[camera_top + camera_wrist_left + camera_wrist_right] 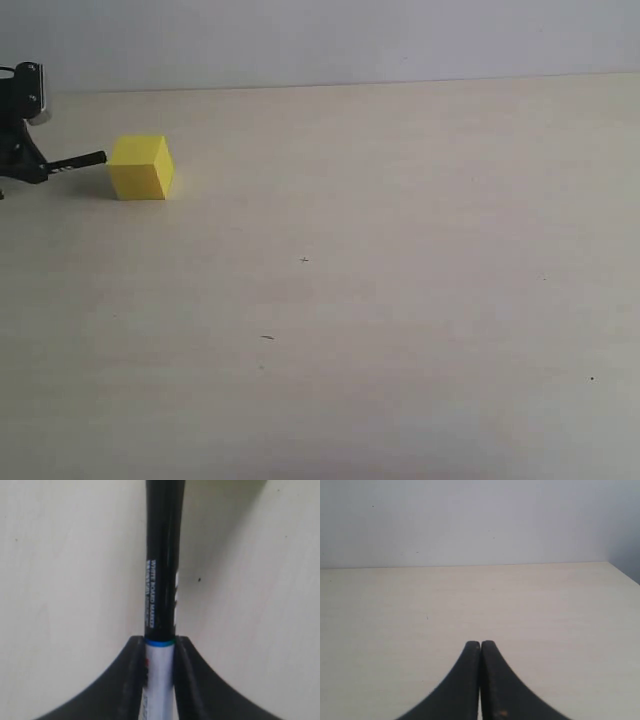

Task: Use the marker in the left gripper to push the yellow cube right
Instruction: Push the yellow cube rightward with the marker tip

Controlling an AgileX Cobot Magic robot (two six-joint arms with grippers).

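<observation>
The yellow cube (141,167) rests on the pale table at the far left of the exterior view. My left gripper (30,165) is at the left edge, shut on the marker (78,161), which lies level and points right, its black tip at the cube's left face. In the left wrist view the jaws clamp the marker (161,580) on its white barrel, the black cap half sticking out past the left gripper (159,642). Only the cube's blurred edge shows at the top of that view. My right gripper (480,644) is shut and empty over bare table.
The light wooden table (380,280) stretches wide to the right of the cube, with only a few tiny dark specks (267,337). A pale wall (350,40) stands behind the table's far edge.
</observation>
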